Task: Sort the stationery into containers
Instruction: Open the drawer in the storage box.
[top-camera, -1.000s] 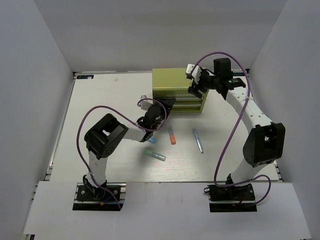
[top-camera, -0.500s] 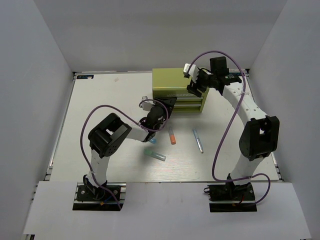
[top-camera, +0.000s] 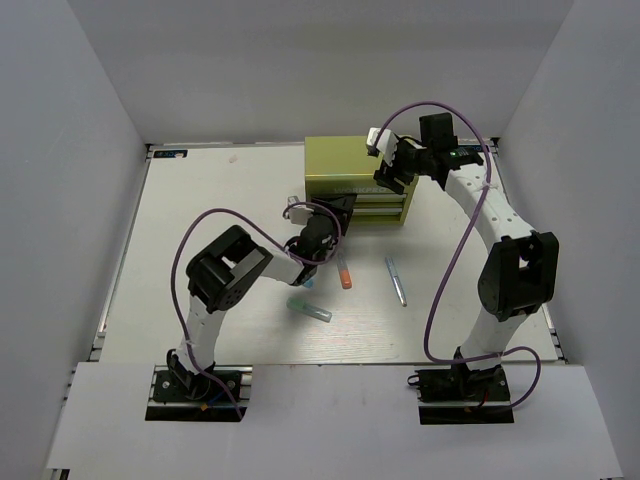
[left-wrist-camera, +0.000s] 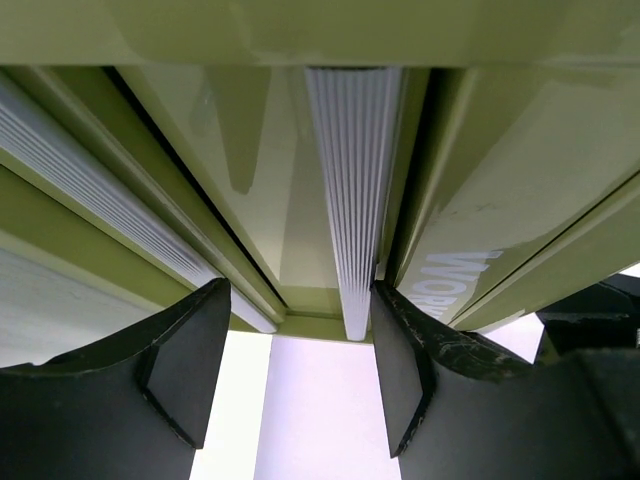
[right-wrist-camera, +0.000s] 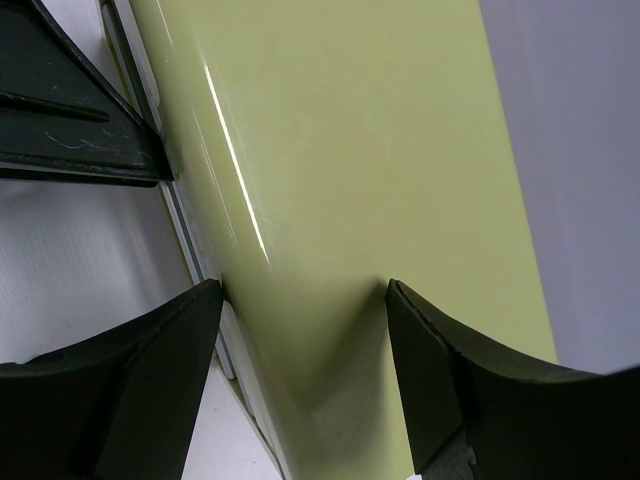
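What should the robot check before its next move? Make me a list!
1. Left claw open, with the ribbed drawer handle between its fingers: ok.
2. Left claw gripping that handle: not ok, not yet closed.
3. Right claw steadying the toolbox top: open over it; contact cannot tell.
4. Drawers open for pens: not ok, both look shut.
5. Orange-ended pen and grey-blue pen lying clear of the drawer front: ok.
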